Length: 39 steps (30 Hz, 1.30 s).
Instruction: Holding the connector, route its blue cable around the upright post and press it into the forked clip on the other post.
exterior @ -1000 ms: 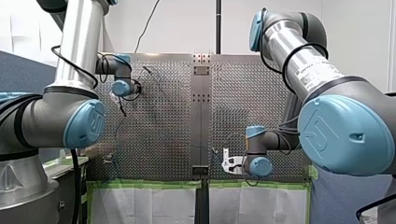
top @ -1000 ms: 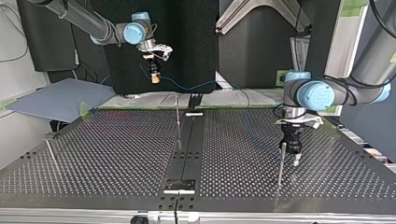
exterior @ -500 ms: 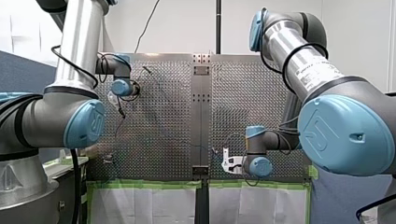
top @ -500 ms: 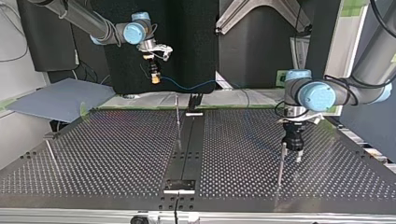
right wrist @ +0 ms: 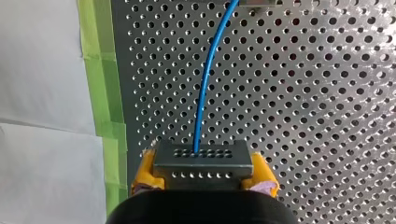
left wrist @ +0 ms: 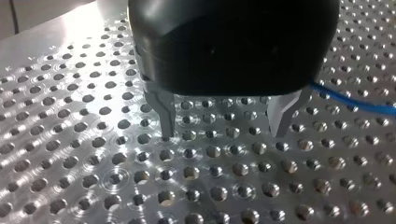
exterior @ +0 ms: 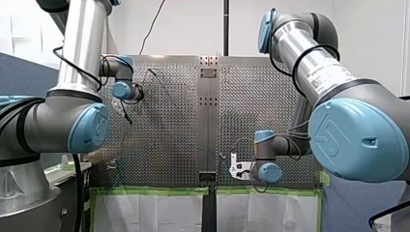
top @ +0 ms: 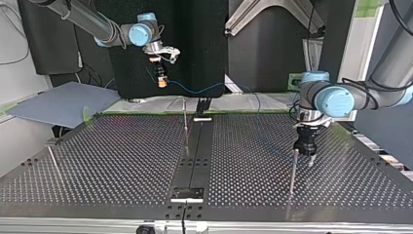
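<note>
**Gripper check: my right gripper (right wrist: 205, 170) is clamped on the connector (right wrist: 201, 161), left one is open**

Yellow pads squeeze both sides of that flat, dark metal block with its rows of tiny holes. The blue cable (right wrist: 205, 79), smooth and round, comes out of its front face. It runs ahead over the upright perforated panel (right wrist: 327, 93), not far from a strip of green tape (right wrist: 100, 70).

In the top view the right gripper hangs out in front of the panel's lower edge. My left gripper (left wrist: 223, 131) sits close to the panel, just beside a thin upright post (top: 292, 170). Its tapered metal fingers (left wrist: 163, 112) are spread with nothing between them, tips close to the dimpled sheet, with the cable passing beside them.
</note>
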### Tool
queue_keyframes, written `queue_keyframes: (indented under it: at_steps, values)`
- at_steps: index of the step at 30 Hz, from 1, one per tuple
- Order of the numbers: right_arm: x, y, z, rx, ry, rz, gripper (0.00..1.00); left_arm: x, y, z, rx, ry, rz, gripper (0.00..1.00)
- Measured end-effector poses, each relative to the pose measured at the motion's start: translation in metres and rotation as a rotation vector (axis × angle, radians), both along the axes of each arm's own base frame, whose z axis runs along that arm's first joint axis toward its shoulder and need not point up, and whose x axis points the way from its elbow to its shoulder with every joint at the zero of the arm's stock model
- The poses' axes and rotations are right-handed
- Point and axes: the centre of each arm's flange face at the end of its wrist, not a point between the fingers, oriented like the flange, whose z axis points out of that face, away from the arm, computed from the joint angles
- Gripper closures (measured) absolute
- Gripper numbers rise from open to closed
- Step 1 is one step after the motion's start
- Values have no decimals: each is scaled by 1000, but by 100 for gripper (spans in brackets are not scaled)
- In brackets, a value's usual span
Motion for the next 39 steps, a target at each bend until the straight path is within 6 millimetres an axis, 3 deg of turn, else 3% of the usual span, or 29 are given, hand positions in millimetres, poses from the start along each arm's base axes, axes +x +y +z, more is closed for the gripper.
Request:
queue_keyframes:
  at_steps: [16,26,39]
  values:
    - [2,1,0,-1,-4,12,100,-16,12,29,-67,21,-48,2]
    - [4,3,0,-1,-4,17,100,-25,18,23,5,100,-60,2]
    - [6,5,0,-1,-5,22,100,-33,9,17,7,168,-138,2]
